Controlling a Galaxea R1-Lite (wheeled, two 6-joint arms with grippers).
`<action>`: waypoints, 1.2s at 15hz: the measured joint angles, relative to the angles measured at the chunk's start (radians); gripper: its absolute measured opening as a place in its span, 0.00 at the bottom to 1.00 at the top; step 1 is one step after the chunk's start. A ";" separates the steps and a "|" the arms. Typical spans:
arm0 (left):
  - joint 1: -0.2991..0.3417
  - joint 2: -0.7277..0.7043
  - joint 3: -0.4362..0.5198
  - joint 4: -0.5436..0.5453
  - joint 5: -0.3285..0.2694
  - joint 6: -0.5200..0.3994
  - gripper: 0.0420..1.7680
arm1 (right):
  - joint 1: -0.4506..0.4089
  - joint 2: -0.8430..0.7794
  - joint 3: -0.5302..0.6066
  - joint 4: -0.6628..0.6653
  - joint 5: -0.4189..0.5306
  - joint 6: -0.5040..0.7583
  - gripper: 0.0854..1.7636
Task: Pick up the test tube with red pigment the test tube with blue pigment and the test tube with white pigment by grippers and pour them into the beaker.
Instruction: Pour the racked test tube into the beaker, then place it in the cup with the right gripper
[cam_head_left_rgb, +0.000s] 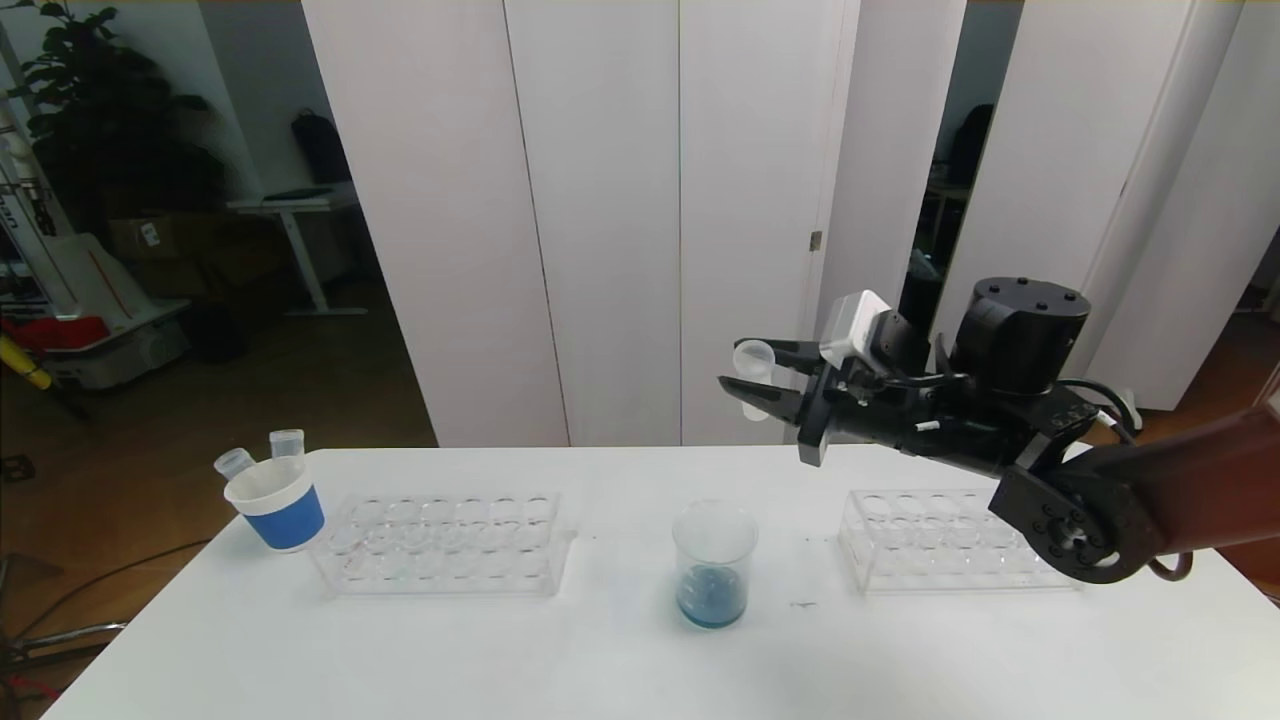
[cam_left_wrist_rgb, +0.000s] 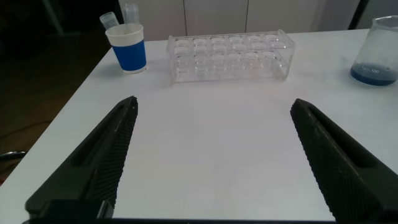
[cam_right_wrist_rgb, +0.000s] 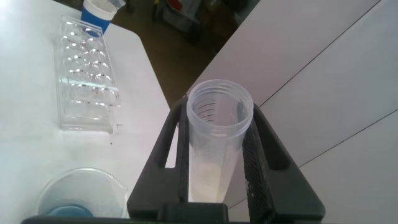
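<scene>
the right end effector (cam_head_left_rgb: 762, 385) is clamped on the test tube with white pigment (cam_right_wrist_rgb: 214, 146), held upright above and behind the beaker (cam_head_left_rgb: 713, 565) so nothing spills before pouring, while the left end effector (cam_left_wrist_rgb: 214, 158) waits wide apart, low over the desk (cam_head_left_rgb: 620, 660).

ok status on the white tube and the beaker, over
Right gripper shut on test tube with white pigment, raised above and behind the beaker. Left gripper open, low over table, holding nothing. Beaker holds blue liquid; nothing in the way.
</scene>
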 joint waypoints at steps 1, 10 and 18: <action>0.000 0.000 0.000 0.000 0.000 0.000 0.99 | -0.005 0.003 0.007 0.000 0.019 -0.037 0.29; 0.000 0.000 0.000 0.000 0.000 0.000 0.99 | -0.029 0.058 -0.022 0.019 0.151 -0.386 0.29; 0.000 0.000 0.000 0.000 0.000 0.000 0.99 | -0.046 0.081 -0.071 0.055 0.238 -0.584 0.29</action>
